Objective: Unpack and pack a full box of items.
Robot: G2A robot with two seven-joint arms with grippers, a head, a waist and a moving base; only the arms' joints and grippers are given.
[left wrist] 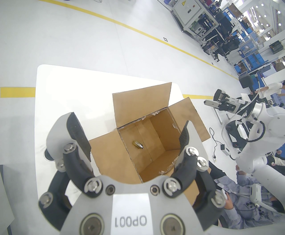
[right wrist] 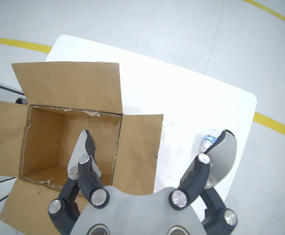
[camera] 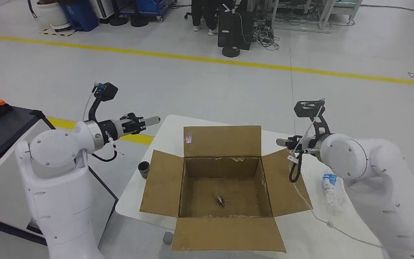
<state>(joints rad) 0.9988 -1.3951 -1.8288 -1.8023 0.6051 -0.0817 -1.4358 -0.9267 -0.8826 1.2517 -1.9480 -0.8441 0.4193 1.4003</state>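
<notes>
Open box [camera: 223,142] w/ 1 small item [camera: 221,201]

You're looking at a pale grey, smooth floor [camera: 194,90] spreading all around. A yellow floor line [camera: 213,60] is running across it on the far side. A second yellow stripe [left wrist: 17,92] is passing behind the white round-cornered table [right wrist: 200,93]. Far back, a black equipment stand [camera: 231,29] is sitting with cables trailing beside it, and a blue container [camera: 145,6] is standing off to one side. A grey cabinet [left wrist: 187,11] is standing near racks holding blue bins [left wrist: 251,60], and rows of ceiling lights [left wrist: 260,15] are glowing above.
</notes>
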